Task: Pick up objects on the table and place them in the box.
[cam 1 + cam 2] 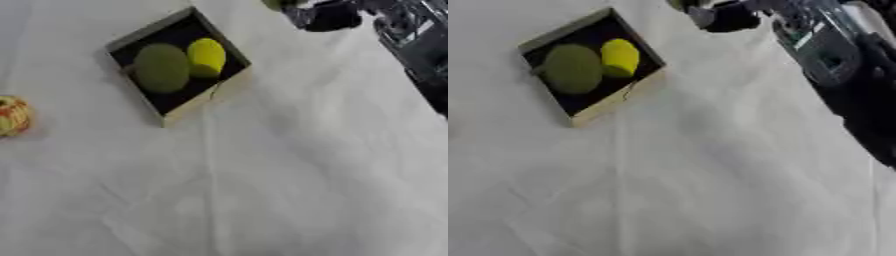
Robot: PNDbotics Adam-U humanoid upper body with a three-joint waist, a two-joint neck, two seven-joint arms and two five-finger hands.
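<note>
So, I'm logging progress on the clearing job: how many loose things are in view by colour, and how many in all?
Green: 2, a dull green round thing in the box, and a green thing at the right hand, top edge.
Yellow: 1, a yellow thing in the box.
Orange and yellow: 1, a patterned ball on the cloth, left edge.
Total: 4.

No legible text, label, brand, number or sign found. Box [229, 85], its contents, the table [306, 190] cloth and the arm housing [820, 47] carry no readable marking; pale patches on the housing remain indistinct.
</note>
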